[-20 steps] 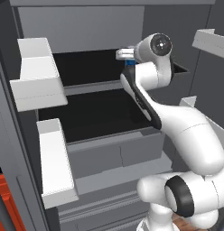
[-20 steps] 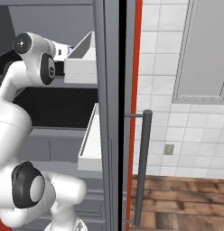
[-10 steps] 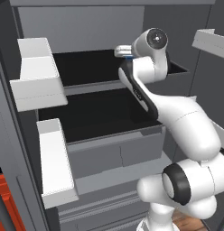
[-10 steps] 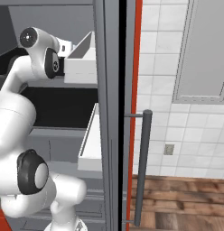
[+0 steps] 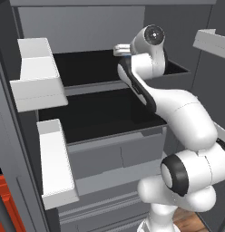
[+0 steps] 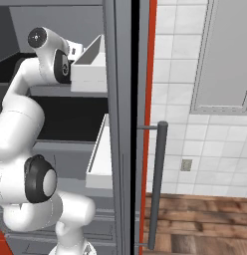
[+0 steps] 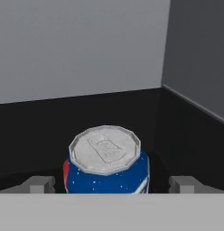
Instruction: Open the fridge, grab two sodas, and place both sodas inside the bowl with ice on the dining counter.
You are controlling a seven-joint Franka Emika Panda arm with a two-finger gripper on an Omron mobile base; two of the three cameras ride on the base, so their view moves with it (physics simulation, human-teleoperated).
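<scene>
- Fridge [image 5: 87,27] interior from the left base view: I see my arm reaching onto the upper black shelf [image 5: 87,68], with white door bins [image 5: 37,77] left of that shelf on the open door.
- Right base view: the arm sits left of the open fridge door's edge, whose grey bar handle [image 6: 158,184] stands right of it.
- Hand view: the blue soda can [image 7: 106,164], silver top up, stands on the shelf between my gripper [image 7: 111,184] fingertips; jaws spread wide, not touching it.

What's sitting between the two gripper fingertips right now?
The blue soda can, upright on the black fridge shelf, stands between the open fingertips, seen in the hand view.
</scene>
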